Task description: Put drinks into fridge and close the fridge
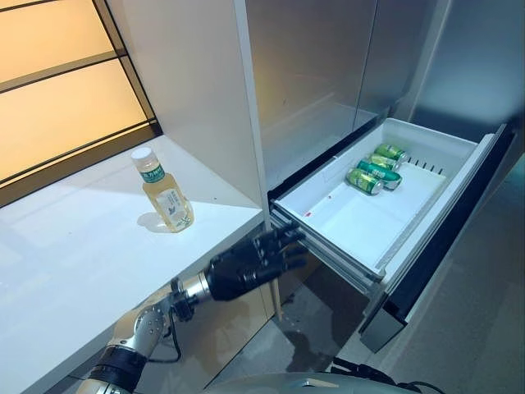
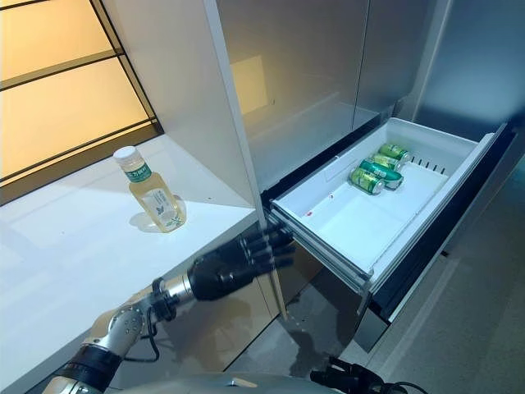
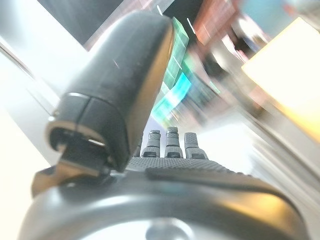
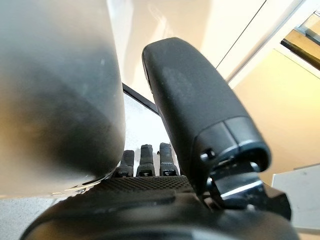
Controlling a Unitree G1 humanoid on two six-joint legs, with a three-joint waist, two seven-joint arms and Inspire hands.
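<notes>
A bottle of pale yellow drink (image 1: 166, 195) with a white cap and green label stands upright on the white counter (image 1: 74, 254). The fridge's lower drawer (image 1: 361, 217) is pulled open to the right of it. Green cans (image 1: 376, 170) lie on their sides at the drawer's far end. My left hand (image 1: 242, 269) is open and empty. It hangs in the air just off the counter's front edge, below the bottle, with its fingertips near the drawer's near corner. My right hand (image 4: 165, 190) shows in the right wrist view with thumb and fingers straight, holding nothing.
A white upright panel (image 1: 197, 74) separates the counter from the fridge's grey upper door (image 1: 312, 74). The drawer's dark front (image 1: 443, 238) juts out into the floor space on the right. A lit amber wall with dark rails (image 1: 57, 90) runs behind the counter.
</notes>
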